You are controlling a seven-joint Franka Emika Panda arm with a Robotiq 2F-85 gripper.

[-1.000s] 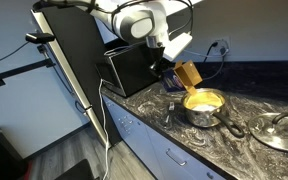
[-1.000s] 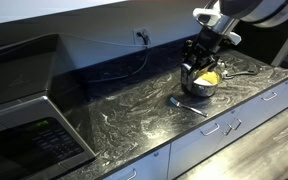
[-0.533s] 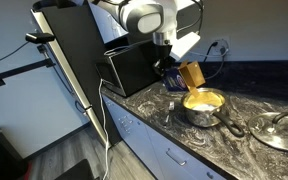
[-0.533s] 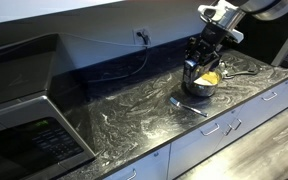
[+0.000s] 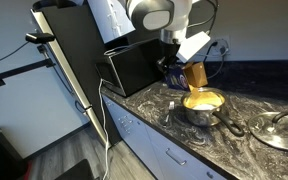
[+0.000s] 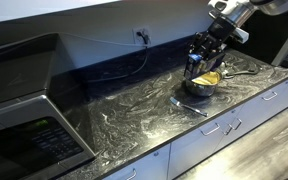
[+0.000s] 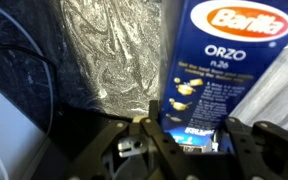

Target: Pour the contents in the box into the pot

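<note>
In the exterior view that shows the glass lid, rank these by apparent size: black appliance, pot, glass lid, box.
1. black appliance, clearly largest.
2. pot and glass lid: they look alike. The lid is cut by the frame edge and sits nearer the camera, so they are left unranked.
3. box, smallest.

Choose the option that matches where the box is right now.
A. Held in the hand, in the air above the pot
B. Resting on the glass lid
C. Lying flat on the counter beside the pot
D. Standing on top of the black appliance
A: in both exterior views the box hangs off the counter, gripped by the hand directly over the pot.
</note>
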